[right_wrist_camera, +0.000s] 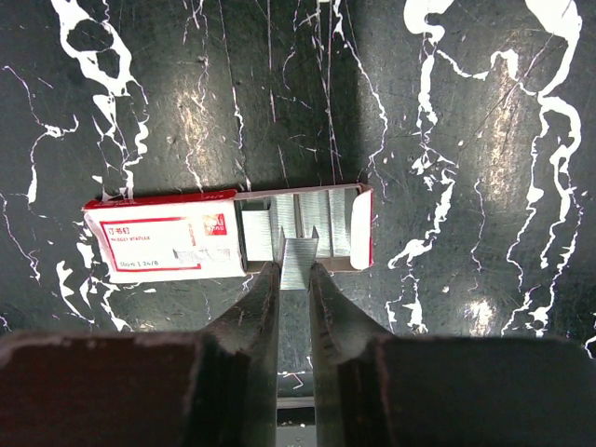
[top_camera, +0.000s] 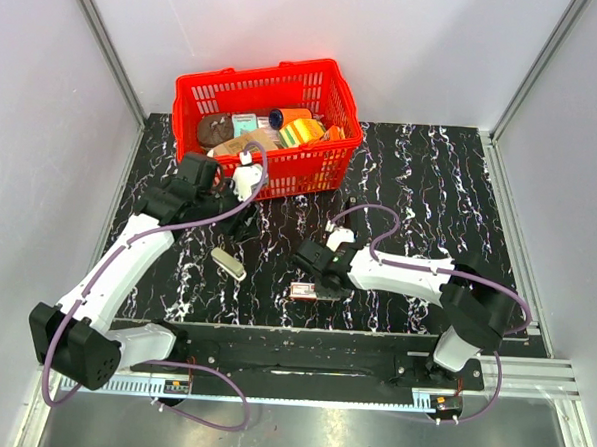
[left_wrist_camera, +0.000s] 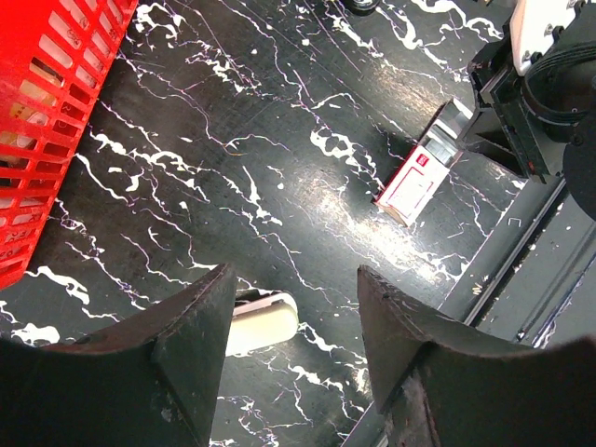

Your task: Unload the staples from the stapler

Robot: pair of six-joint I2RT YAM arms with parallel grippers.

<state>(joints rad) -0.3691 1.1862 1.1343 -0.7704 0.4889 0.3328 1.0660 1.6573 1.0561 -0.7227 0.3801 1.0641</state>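
Observation:
A beige stapler [top_camera: 228, 263] lies on the black marbled table, left of centre; its rounded end shows in the left wrist view [left_wrist_camera: 265, 321]. A red-and-white staple box [top_camera: 305, 290] lies slid open, with staple strips in its tray [right_wrist_camera: 307, 219]. My right gripper [right_wrist_camera: 295, 272] is shut on a strip of staples [right_wrist_camera: 299, 259] that stands on edge at the box's near side. In the top view the right gripper [top_camera: 311, 274] is right over the box. My left gripper [left_wrist_camera: 296, 279] is open and empty, held above the table behind the stapler.
A red basket [top_camera: 256, 79] full of assorted items stands at the back, close to the left wrist [top_camera: 196, 178]. The basket wall [left_wrist_camera: 47, 112] fills the left of the left wrist view. The metal rail [top_camera: 301, 359] runs along the table's front edge.

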